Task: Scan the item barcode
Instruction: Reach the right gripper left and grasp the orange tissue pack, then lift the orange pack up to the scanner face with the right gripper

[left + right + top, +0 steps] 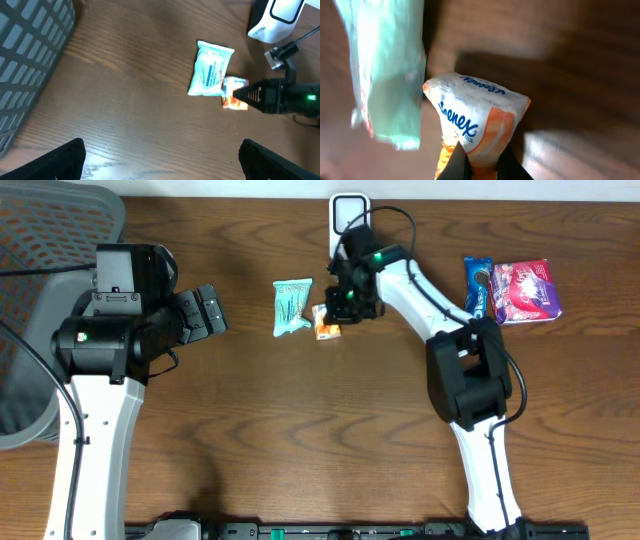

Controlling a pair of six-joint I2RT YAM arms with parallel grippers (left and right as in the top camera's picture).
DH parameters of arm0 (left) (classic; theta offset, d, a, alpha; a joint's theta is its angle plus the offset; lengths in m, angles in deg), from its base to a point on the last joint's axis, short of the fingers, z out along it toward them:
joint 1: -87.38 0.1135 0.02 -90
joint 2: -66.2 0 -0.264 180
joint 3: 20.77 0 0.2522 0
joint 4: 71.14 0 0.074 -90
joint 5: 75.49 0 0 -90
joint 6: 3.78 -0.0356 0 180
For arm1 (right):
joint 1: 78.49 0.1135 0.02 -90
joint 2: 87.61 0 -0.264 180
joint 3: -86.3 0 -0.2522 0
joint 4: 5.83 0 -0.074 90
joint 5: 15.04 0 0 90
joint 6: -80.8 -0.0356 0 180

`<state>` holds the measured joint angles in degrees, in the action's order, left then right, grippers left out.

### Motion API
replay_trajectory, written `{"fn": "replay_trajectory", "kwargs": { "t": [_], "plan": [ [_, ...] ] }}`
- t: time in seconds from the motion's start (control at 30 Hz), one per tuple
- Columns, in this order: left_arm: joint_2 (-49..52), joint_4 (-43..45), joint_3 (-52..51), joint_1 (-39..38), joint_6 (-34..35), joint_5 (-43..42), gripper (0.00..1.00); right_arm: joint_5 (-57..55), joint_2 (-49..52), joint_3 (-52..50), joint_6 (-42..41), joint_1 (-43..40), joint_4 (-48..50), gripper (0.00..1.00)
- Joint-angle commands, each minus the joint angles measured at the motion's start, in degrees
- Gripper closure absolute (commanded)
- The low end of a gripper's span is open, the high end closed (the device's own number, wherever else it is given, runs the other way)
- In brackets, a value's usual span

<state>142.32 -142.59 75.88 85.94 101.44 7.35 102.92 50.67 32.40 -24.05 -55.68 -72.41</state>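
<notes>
Wooden table (300,430), right tool (482,161) clamped on Kleenex pack (475,120), seemingly its end, left tool (165,160) spread wide.

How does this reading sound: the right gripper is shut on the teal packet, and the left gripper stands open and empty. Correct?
Not quite. The right gripper is shut on the orange-and-white Kleenex pack, not the teal packet, which lies beside it. The right wrist view shows this. The left gripper does stand open and empty.
</notes>
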Motion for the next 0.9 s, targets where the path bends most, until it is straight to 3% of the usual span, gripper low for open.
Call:
{"fn": "replay_trajectory", "kwargs": {
  "t": [0.0,0.1,0.17,0.27,0.37,0.5,0.77,0.87],
  "plan": [
    [-0.13,-0.13,0.04,0.17,0.09,0.31,0.02,26.27,1.46,-0.72,5.77,-5.62,-2.82,0.99],
    [-0.13,-0.13,0.04,0.17,0.09,0.31,0.02,39.78,1.46,-0.74,8.74,-9.44,-7.34,0.99],
    [-0.13,-0.15,0.04,0.17,0.09,0.31,0.02,46.84,1.46,-0.74,18.58,-11.43,-11.89,0.99],
    [-0.13,-0.13,0.04,0.17,0.09,0.31,0.02,48.48,1.46,-0.74,29.77,-12.57,-17.35,0.99],
    [-0.13,-0.13,0.04,0.17,0.09,0.31,0.02,49.31,1.46,-0.74,35.82,-12.74,-20.15,0.99],
    [-0.13,-0.13,0.04,0.17,0.09,0.31,0.02,61.53,1.46,-0.74,40.68,-12.7,-16.61,0.99],
    [-0.13,-0.13,0.04,0.17,0.09,0.31,0.02,60.85,1.44,-0.57,23.17,-12.44,-0.37,0.99],
    [-0.13,-0.15,0.04,0.17,0.07,0.31,0.02,56.19,1.44,0.02,12.57,-11.58,4.42,0.99]
  ]
}}
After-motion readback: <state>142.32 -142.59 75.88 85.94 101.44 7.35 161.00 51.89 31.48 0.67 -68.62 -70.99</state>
